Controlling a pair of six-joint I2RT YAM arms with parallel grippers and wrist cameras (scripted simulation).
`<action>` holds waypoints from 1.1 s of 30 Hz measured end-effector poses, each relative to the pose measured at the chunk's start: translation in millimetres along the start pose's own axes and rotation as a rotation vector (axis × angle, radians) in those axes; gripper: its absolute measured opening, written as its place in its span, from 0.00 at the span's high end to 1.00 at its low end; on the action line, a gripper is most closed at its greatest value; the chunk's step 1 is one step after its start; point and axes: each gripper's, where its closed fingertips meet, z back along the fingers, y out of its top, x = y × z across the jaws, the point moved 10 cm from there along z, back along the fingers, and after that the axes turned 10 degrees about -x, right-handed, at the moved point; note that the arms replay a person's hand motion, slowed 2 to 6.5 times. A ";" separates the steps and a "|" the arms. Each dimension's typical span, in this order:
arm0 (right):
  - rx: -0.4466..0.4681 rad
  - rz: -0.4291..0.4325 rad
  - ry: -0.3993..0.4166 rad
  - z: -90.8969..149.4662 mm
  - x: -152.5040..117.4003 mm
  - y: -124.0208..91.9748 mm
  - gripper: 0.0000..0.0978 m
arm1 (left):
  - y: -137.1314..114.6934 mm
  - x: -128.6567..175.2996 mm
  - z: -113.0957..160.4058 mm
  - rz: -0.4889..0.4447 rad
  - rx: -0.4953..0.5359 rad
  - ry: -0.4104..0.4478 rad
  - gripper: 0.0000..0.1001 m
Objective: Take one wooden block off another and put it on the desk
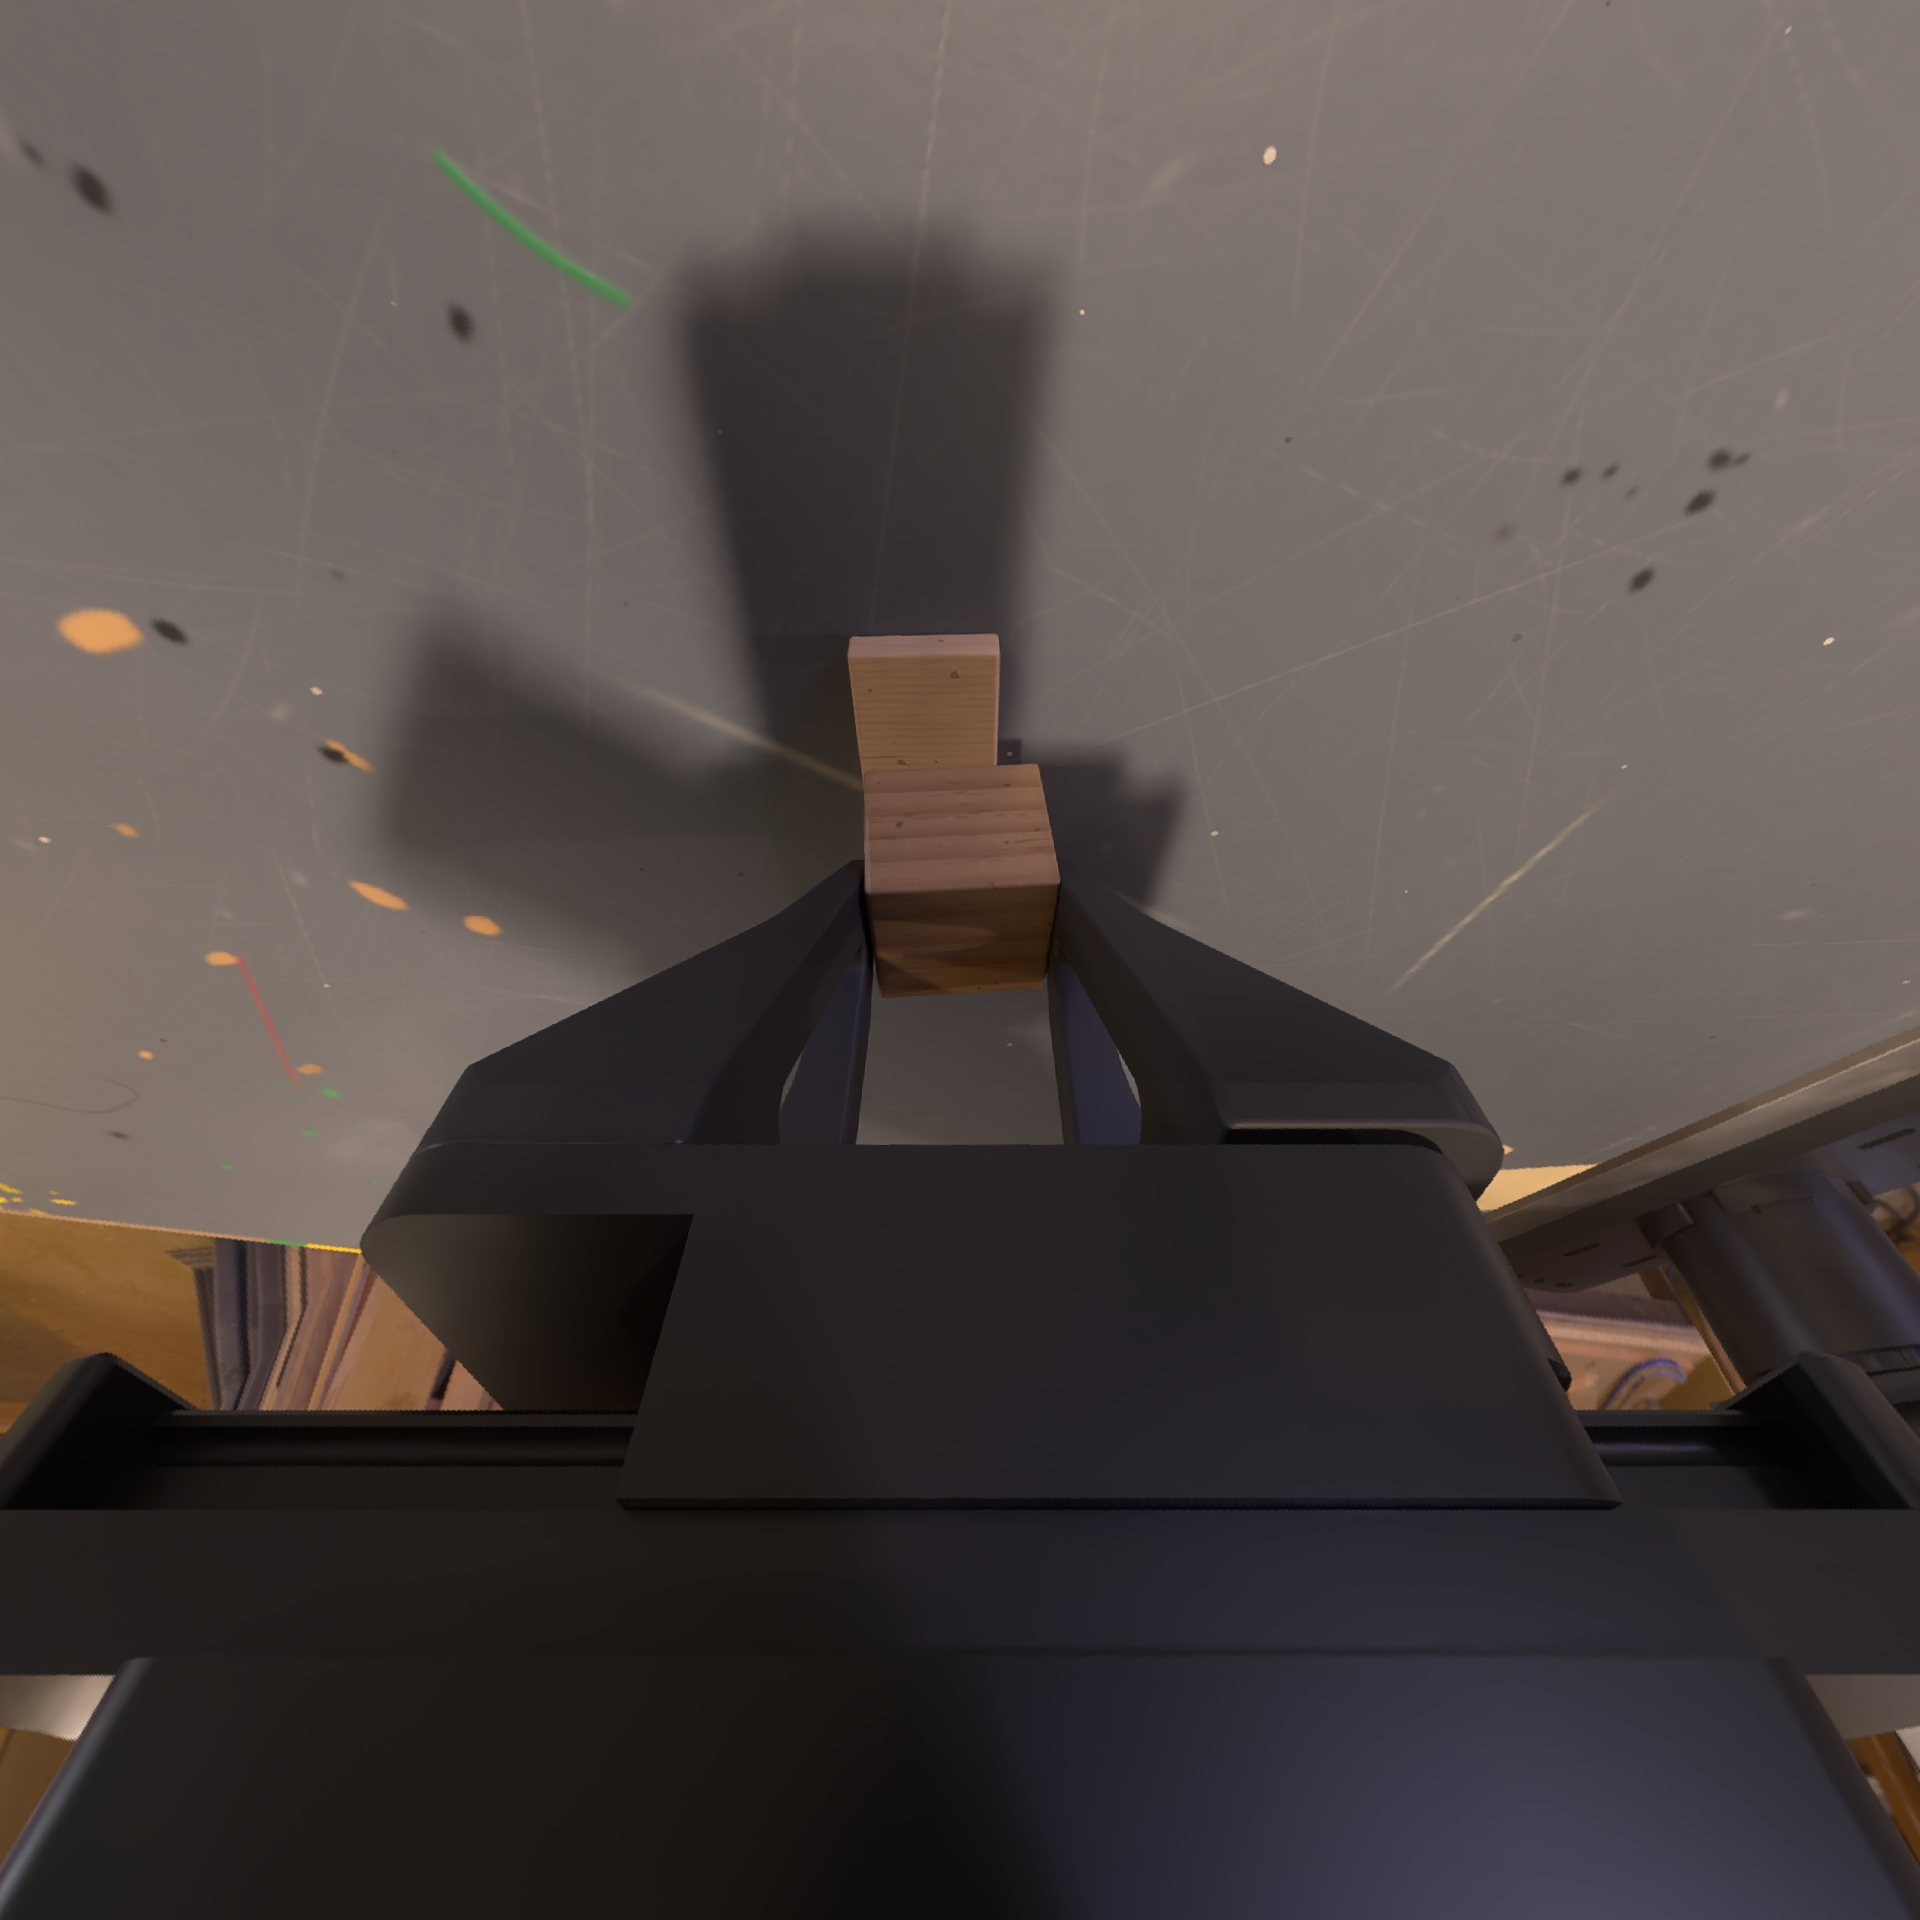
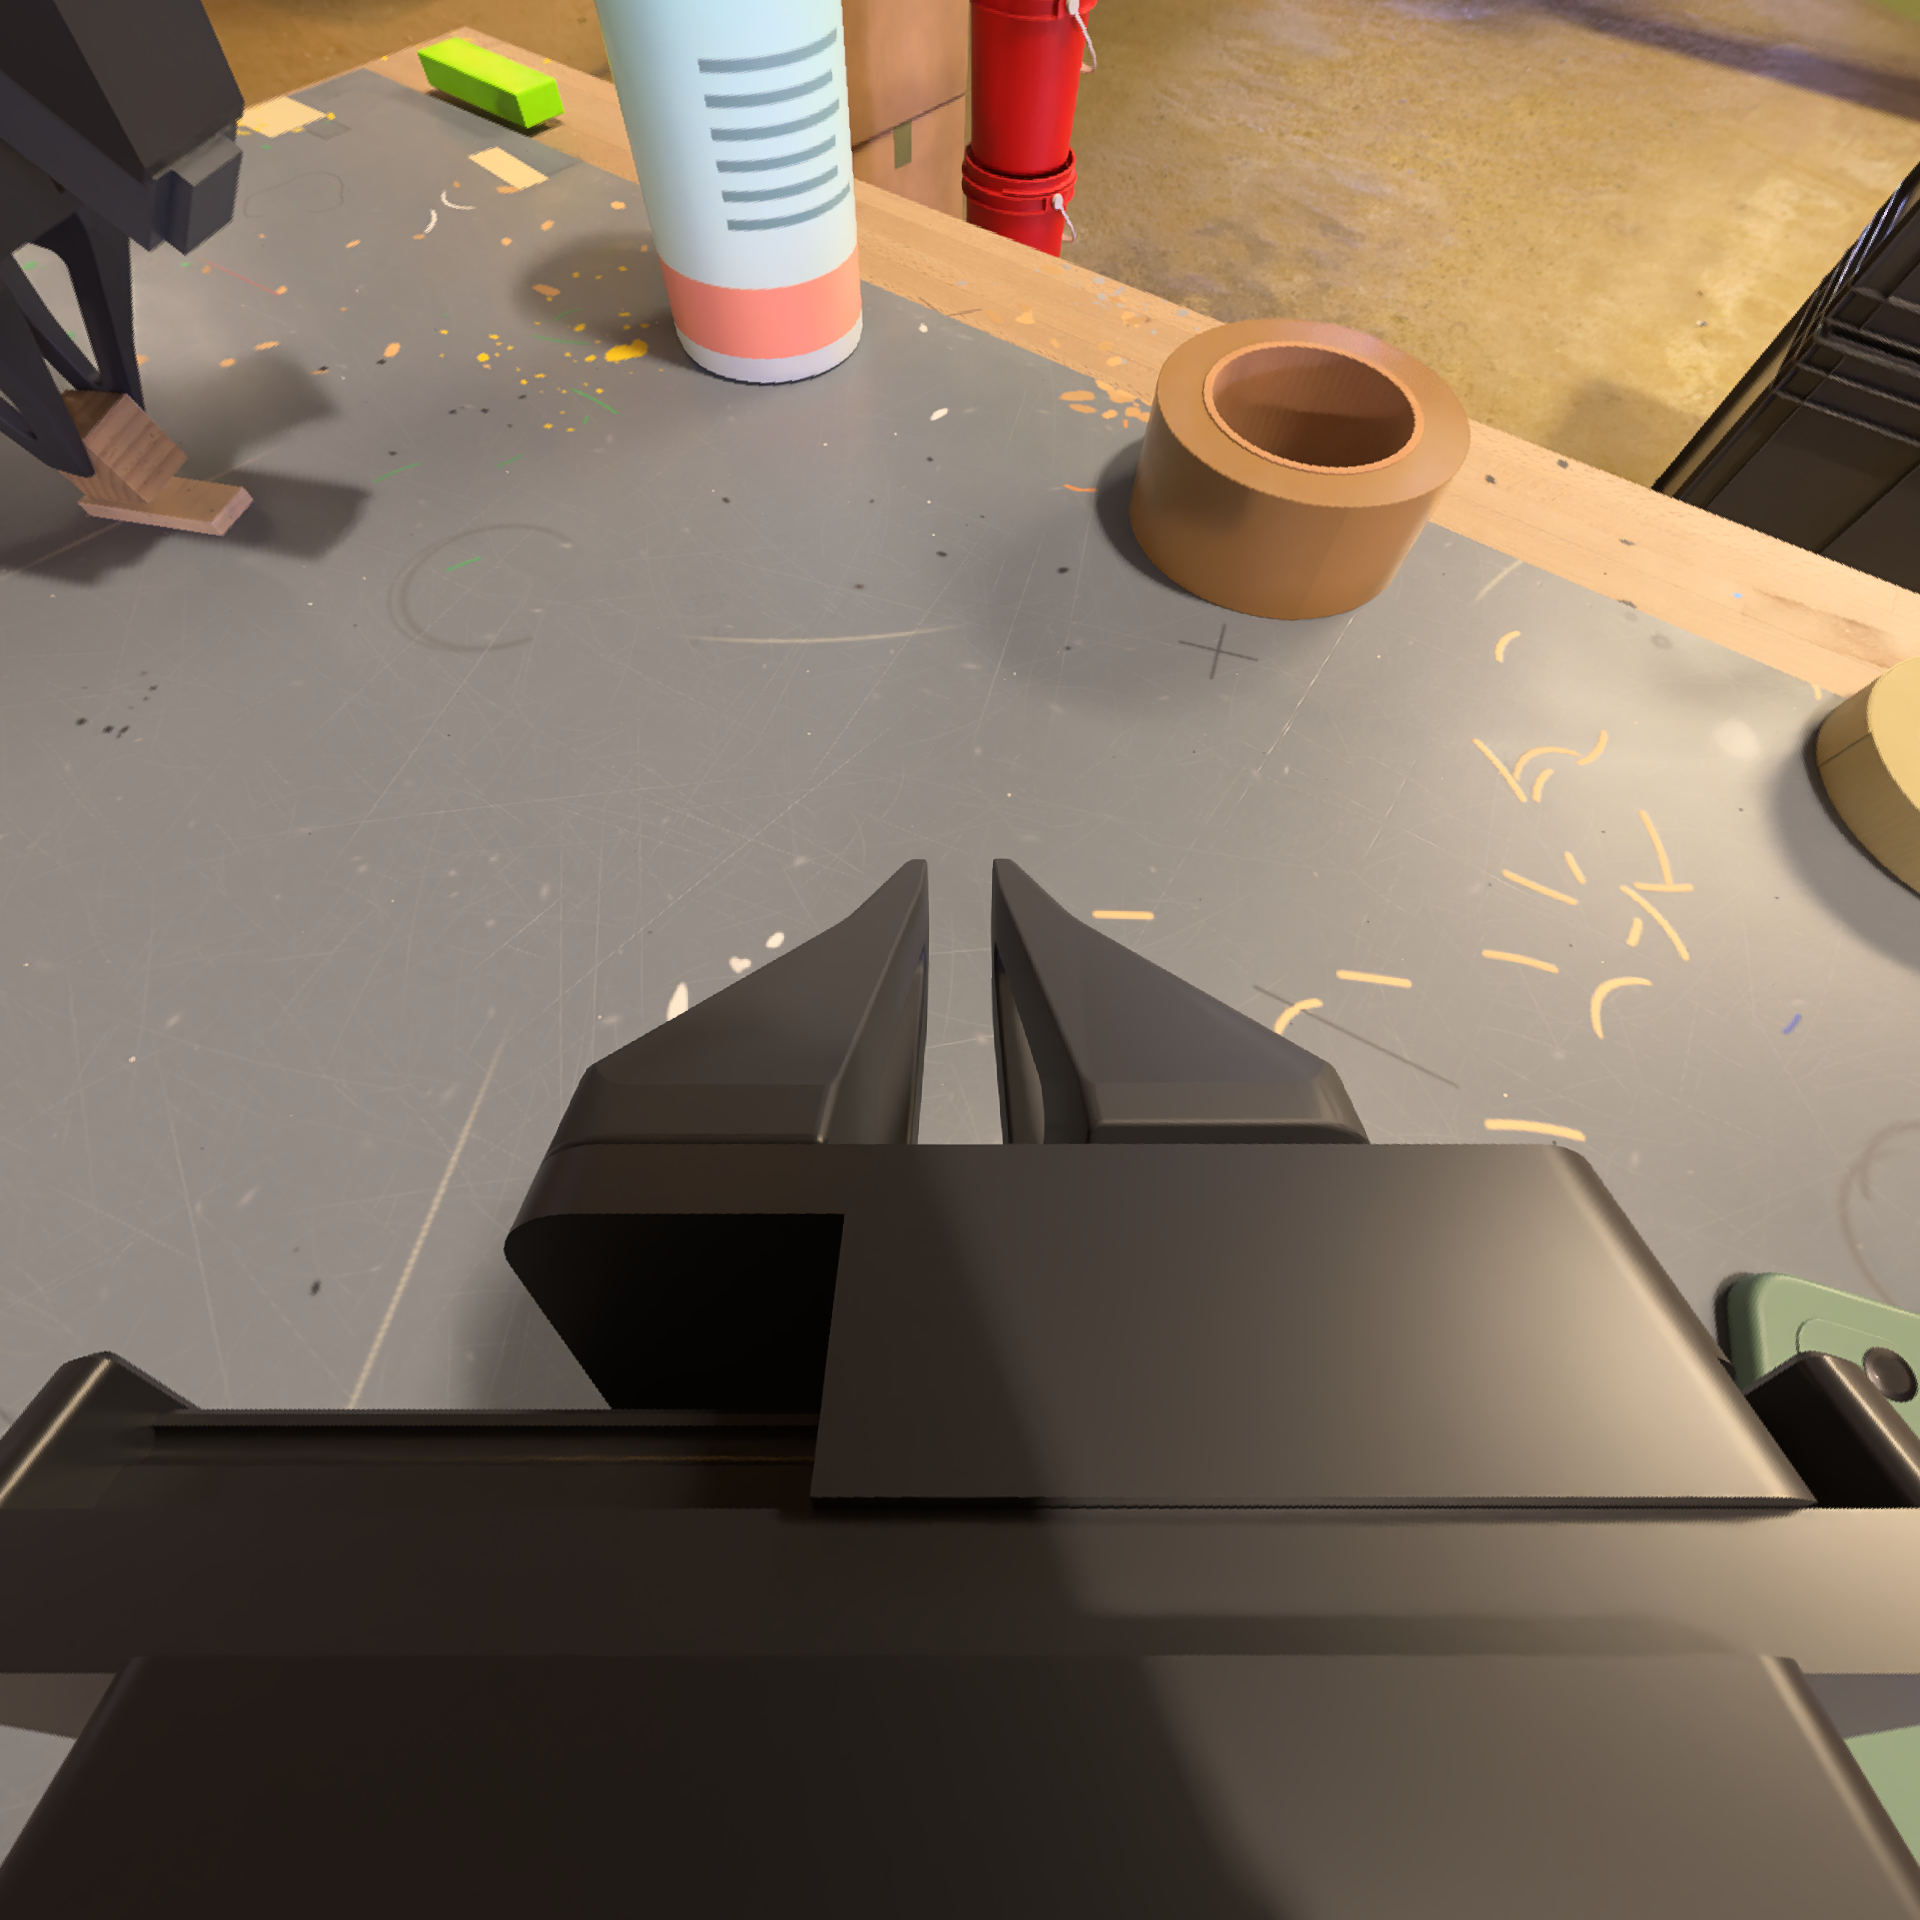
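Observation:
My left gripper (image 1: 961, 896) is shut on a small wooden cube (image 1: 956, 826), one finger on each side. A flat, thin wooden block (image 1: 923, 694) lies on the grey desk mat (image 1: 1455, 312) just beyond and below the cube. In the right wrist view the left gripper (image 2: 73, 442) holds the cube (image 2: 127, 442) tilted, over one end of the flat block (image 2: 177, 509). I cannot tell whether they touch. My right gripper (image 2: 959, 868) hovers over bare mat, its fingers nearly together with nothing between them.
A tall pale-blue cylinder with a pink band (image 2: 758, 187) and a brown tape roll (image 2: 1288, 499) stand near the desk's wooden far edge (image 2: 1039, 301). A green bar (image 2: 488, 83), red buckets (image 2: 1023, 125), a tan round object (image 2: 1881, 779) and a green part (image 2: 1797, 1330) lie around.

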 end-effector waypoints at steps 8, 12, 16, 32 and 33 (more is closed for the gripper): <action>0.003 0.000 -0.001 0.6 0.3 0.5 0.90 | -4.9 -0.3 12.5 0.015 0.046 0.038 0.72; 0.005 0.001 -0.002 1.2 0.3 1.0 0.90 | -8.3 0.8 21.1 0.016 0.070 0.053 0.72; 0.007 0.001 -0.003 1.6 0.5 1.4 0.90 | -11.8 1.8 32.7 0.013 0.093 0.082 0.72; 0.011 -0.005 0.010 5.5 2.2 2.7 0.92 | 19.3 30.0 114.7 -0.133 0.266 0.235 0.72; 0.013 -0.005 0.008 6.2 2.6 3.1 0.92 | 23.6 33.3 120.0 -0.149 0.274 0.243 0.72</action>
